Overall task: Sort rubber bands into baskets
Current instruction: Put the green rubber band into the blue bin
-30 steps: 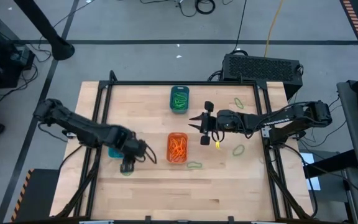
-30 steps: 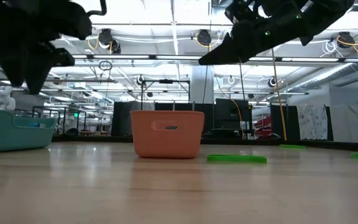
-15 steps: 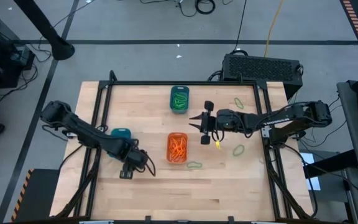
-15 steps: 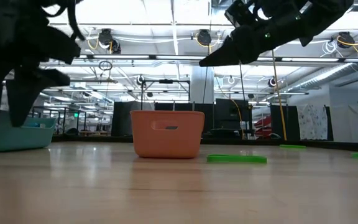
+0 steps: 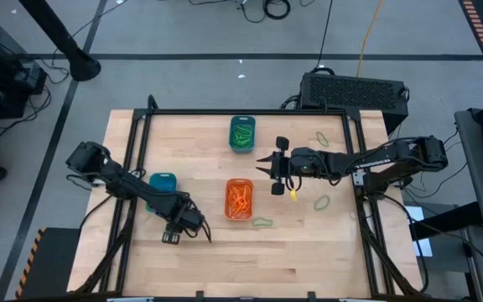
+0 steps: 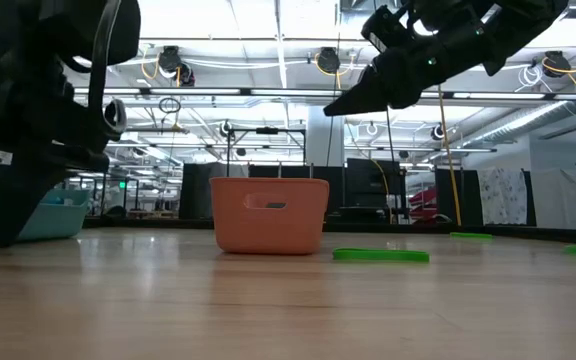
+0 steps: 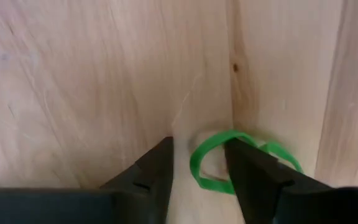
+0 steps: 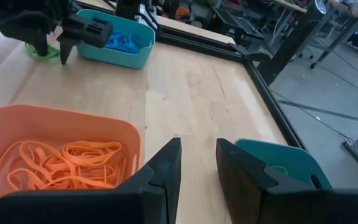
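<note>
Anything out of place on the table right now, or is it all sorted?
Not all sorted. Loose green rubber bands still lie on the wood near the orange basket and toward the right edge; another sits at the left gripper, whose fingers stand open around it. Nothing looks spilled or damaged.

Green rubber band beside orange basket (image 5: pixel 240 200)

Four cameras: one overhead, one at table height, one on each wrist.

The high view looks straight down on the whole table (image 5: pixel 300 252). The low view sits at the tabletop and faces level into the room, with the orange basket (image 6: pixel 269 213) near its middle; that basket (image 5: pixel 239 200) also shows from above. The left wrist view looks closely down at the wood. The right wrist view faces across the table, sharing the orange basket (image 8: pixel 55 162) and the turquoise-blue basket (image 8: pixel 118 46).
</note>
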